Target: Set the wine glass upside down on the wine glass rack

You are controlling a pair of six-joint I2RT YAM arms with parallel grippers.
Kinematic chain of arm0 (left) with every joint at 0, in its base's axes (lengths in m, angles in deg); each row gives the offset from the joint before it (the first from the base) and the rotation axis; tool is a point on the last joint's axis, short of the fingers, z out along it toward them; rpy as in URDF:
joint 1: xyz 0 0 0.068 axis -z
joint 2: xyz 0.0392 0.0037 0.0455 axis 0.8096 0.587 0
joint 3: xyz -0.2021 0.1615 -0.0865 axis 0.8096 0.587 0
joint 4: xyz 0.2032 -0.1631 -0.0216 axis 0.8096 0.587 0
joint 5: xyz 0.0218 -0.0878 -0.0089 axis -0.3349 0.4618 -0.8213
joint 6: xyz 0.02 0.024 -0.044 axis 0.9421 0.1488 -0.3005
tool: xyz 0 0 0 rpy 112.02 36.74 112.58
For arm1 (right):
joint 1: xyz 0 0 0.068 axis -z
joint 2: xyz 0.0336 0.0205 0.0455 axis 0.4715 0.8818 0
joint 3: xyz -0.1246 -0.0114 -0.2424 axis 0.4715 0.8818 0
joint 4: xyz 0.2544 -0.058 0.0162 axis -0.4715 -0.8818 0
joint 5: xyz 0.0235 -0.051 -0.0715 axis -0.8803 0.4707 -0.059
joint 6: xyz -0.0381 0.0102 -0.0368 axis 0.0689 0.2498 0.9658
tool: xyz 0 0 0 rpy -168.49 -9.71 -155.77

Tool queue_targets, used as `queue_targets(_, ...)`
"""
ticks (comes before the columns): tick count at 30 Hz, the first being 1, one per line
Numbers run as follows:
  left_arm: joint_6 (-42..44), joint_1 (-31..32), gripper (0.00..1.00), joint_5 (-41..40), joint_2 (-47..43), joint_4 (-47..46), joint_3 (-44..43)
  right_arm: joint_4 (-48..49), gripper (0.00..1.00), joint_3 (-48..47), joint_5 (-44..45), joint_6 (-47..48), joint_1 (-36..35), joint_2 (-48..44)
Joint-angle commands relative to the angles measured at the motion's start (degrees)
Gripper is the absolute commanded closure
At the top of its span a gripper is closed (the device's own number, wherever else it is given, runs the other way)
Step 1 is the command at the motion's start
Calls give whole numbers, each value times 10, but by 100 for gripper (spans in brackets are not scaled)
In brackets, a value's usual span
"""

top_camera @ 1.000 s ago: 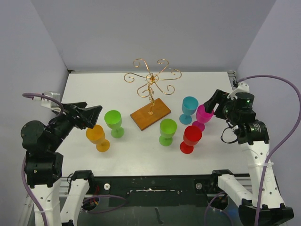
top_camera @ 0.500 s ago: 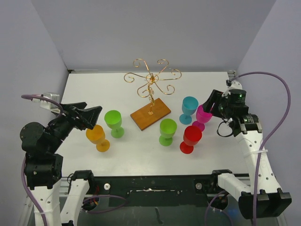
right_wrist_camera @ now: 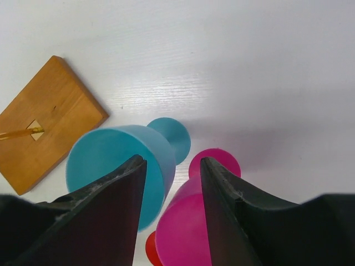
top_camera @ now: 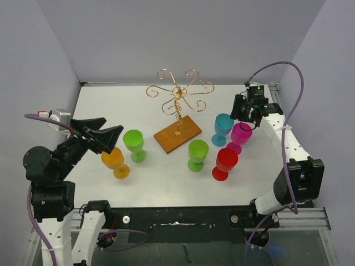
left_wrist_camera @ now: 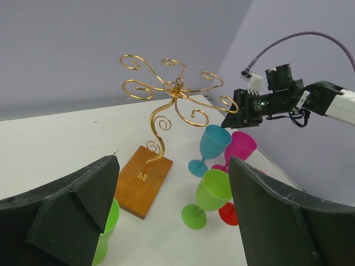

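Note:
The wine glass rack (top_camera: 177,97) is a gold wire stand on a brown wooden base (top_camera: 177,133), mid-table, with nothing hanging on it. Several coloured wine glasses stand upright around it. My right gripper (top_camera: 244,113) hovers above the blue glass (top_camera: 223,127) and the magenta glass (top_camera: 241,134). In the right wrist view its jaws (right_wrist_camera: 173,166) stand partly open and hold nothing, the blue glass (right_wrist_camera: 111,160) under the left finger and the magenta glass (right_wrist_camera: 188,233) under the gap. My left gripper (top_camera: 102,136) hangs wide open over the orange glass (top_camera: 113,160).
A red glass (top_camera: 226,162) and a green glass (top_camera: 197,152) stand in front of the rack. Another green glass (top_camera: 133,143) stands left of the base. Grey walls close in the table on three sides.
My right arm has swung back and inward, bringing the gripper over the blue and magenta glasses, and its jaws have narrowed. The left gripper has lifted slightly.

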Motion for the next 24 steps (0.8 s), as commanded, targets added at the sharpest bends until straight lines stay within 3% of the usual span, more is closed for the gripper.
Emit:
queue_targets(1, -3, 3, 22, 22, 10, -48, 0, 22, 57, -56, 33, 33, -17, 29)
queue_targets(12, 9, 16, 22, 18, 49, -68, -3, 4, 77, -59, 10, 56, -25, 67)
queue_targets(18, 15, 25, 22, 18, 64, -75, -5, 13, 100, -63, 69, 65, -33, 59)
queue_targets(24, 11, 40, 21, -1, 87, -78, -24, 83, 100, -64, 126, 57, -35, -13)
